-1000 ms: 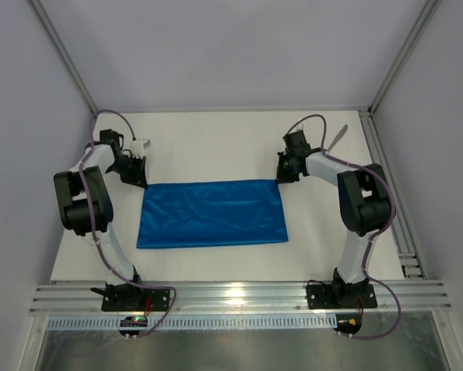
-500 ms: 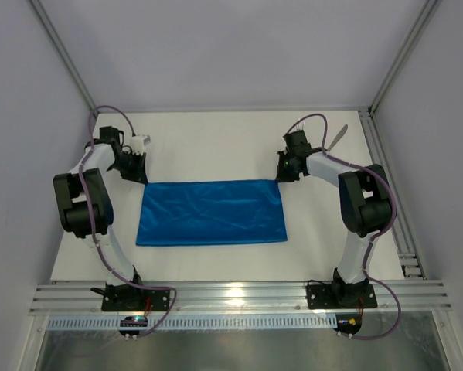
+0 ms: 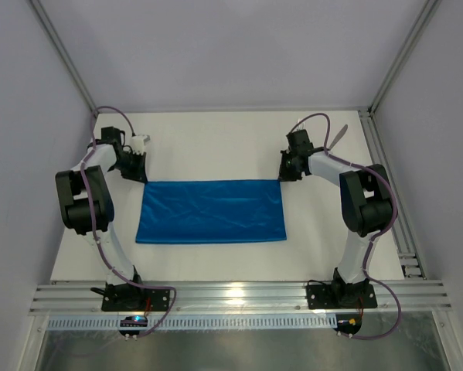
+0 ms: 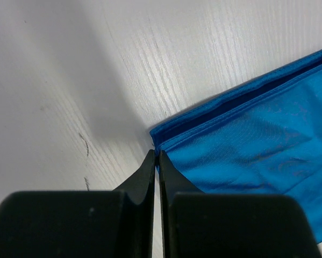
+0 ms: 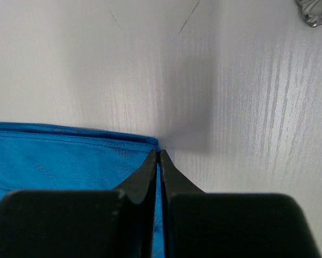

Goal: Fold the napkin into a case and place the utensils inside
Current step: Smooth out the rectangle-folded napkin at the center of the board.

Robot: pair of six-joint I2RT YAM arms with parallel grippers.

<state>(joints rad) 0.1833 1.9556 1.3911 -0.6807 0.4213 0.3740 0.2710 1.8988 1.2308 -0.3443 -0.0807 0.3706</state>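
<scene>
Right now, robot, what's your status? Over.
Left hand and right hand shut on napkin far corners. Napkin folded flat. Nothing blocking.

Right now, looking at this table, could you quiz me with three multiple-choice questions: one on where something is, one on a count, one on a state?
1. Where does the bright blue shiny cloth napkin lie?
A. flat on the white table between the arms
B. draped over an arm
C. on the metal rail

2. How many of its corners have jaws at them?
A. none
B. two
C. four

3. How do the jaws of the left arm and right arm stand?
A. wide open
B. pressed shut
C. out of view

Answers:
1 A, the top view shows it spread mid-table.
2 B, each wrist view shows jaw tips at one far corner.
3 B, both wrist views show the jaws closed together at the cloth's corner.
</scene>
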